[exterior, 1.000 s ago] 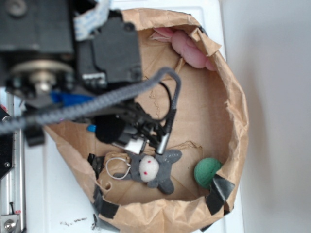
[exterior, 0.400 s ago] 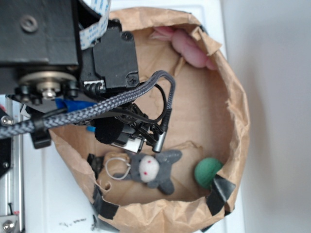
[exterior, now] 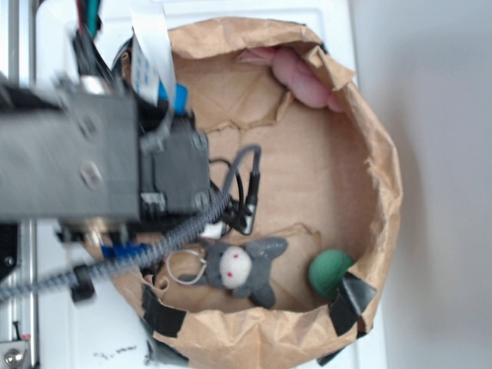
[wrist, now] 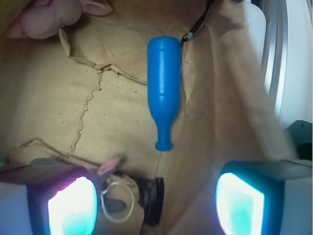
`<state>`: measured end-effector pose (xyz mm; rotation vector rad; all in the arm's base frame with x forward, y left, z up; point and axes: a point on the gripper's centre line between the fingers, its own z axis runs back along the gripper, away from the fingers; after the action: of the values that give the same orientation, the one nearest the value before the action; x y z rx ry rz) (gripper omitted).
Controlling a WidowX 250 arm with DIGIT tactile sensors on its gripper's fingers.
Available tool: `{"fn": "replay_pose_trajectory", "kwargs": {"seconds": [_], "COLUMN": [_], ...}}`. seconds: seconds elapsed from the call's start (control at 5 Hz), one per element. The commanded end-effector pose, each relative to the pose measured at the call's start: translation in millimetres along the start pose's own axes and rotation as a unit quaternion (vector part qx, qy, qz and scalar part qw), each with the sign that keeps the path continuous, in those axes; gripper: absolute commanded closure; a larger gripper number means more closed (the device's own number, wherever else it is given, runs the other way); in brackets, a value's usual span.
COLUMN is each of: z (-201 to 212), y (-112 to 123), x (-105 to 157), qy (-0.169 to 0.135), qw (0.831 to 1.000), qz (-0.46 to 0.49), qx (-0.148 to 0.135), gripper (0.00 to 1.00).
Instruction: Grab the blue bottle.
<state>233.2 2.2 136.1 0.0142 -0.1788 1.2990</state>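
The blue bottle lies flat on the floor of the brown paper bag, close to its wall. Its wide body points away from me and its thin neck points toward me. My gripper is open and empty, its two lit fingertips spread wide. It hovers just short of the bottle's neck, not touching it. In the exterior view the arm covers the gripper and most of the bottle. Only a small blue patch shows beside the ribbon cable.
A grey plush bunny with a white cord loop lies near the gripper. A green ball and a pink plush lie further off. The bag's crumpled rim, patched with black tape, walls everything in.
The arm has moved down and left in the exterior view, from the top left corner to the middle left, uncovering the bag's upper left part. The toys have not moved.
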Motion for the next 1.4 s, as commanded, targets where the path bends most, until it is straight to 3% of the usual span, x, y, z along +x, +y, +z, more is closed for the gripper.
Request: {"fn": "replay_pose_trajectory", "kwargs": {"seconds": [0.0,0.2,0.6,1.0,1.2], "z": [0,-20,-60,-72,-79], "y": [-27,-36,-20,-5,18], "x": [7,8,15,36,53], "qy": [-0.019,-0.044,-0.129,-0.125,-0.074], "qw": [0.999,0.997,0.989,0.99,0.997], "qz": [0.034,0.049,0.059,0.052,0.026], "qx": [0.022,0.033,0.04,0.044,0.006], "gripper": [0.0,0.0,0.0,0.0,0.0]}}
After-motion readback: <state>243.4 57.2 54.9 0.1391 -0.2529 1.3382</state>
